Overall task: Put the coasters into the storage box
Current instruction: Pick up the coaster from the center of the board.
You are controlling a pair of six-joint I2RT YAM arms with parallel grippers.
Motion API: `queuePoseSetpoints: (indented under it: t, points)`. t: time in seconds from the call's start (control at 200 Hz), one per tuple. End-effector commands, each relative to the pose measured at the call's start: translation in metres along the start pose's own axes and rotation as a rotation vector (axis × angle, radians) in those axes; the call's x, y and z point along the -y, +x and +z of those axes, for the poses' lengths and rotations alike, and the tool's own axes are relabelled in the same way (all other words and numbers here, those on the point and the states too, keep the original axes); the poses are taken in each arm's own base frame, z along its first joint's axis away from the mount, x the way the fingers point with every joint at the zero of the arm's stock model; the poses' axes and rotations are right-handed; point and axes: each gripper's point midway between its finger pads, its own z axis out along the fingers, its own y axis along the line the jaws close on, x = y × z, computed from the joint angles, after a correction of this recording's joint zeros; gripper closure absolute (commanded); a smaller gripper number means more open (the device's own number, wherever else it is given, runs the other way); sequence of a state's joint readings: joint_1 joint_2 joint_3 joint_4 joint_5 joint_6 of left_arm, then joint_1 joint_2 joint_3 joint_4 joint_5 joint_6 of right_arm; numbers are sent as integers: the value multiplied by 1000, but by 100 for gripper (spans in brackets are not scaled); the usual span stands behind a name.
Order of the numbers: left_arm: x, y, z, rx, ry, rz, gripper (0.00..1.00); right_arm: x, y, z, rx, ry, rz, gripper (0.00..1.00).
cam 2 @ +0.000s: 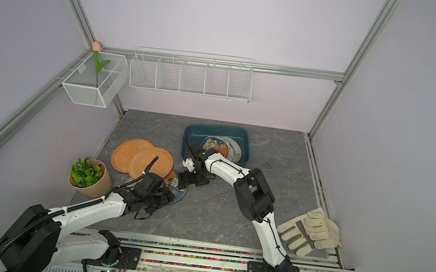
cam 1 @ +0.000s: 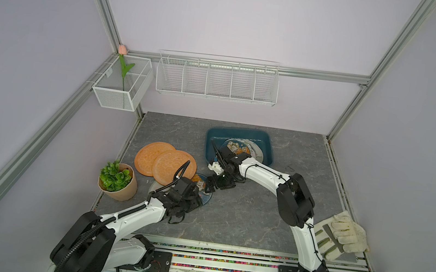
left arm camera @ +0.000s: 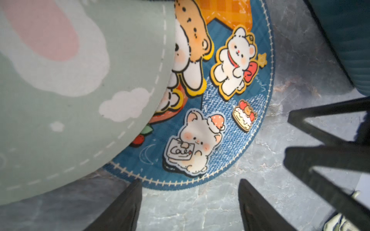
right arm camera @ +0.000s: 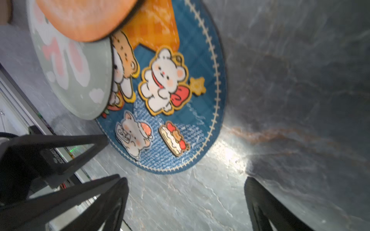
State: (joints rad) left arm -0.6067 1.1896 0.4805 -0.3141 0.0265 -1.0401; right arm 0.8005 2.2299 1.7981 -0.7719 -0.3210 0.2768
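Left pincer (left arm camera: pixel 190 185) is spread wide, with only bare tabletop (left arm camera: pixel 200 210) between its two fingers. Its tips sit right at the edge of a blue coaster (left arm camera: pixel 230 124) with little bears and a cake on it. Right pincer (right arm camera: pixel 186 180) is spread wide too and holds nothing. It points at the same blue coaster from the other side. Both top views show the two pincers close together, almost nose to nose.

The blue coaster lies flat on the tabletop. A pale green coaster (left arm camera: pixel 80 120) with white clouds lies over part of it. Two big orange coasters (cam 1: pixel 151 156) lie on the tabletop, one partly over the other. The nearer one covers a bit of the green and blue ones.

The storage box (cam 1: pixel 215 137) is dark blue and sits at the back of the tabletop, close to the right arm. A few coasters (cam 1: pixel 238 146) are already inside, stacked a bit crooked, with a bear picture on top.

A plant pot (cam 1: pixel 119 183) stands just beside the orange coasters. White gloves (cam 1: pixel 347 233) lie at the right edge, well apart from everything else.
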Motion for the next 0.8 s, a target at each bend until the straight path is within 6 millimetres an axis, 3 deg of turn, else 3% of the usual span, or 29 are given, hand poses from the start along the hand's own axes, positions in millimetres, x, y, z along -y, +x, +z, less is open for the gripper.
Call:
queuePoseSetpoints:
  t: [0.0,0.31,0.54,0.795]
  points:
    - [-10,-6,-2,28,-62,-17,24,1,-14,11,47,27,-1,12]
    - [-12,-5,1,9,-79,14,27,7,-24,27,53,85,2,21]
    - [-12,-4,4,-14,-80,22,29,-6,-13,41,3,19,7,26]
    - [-11,-4,9,-41,-86,24,30,-11,-5,48,-36,-29,22,40]
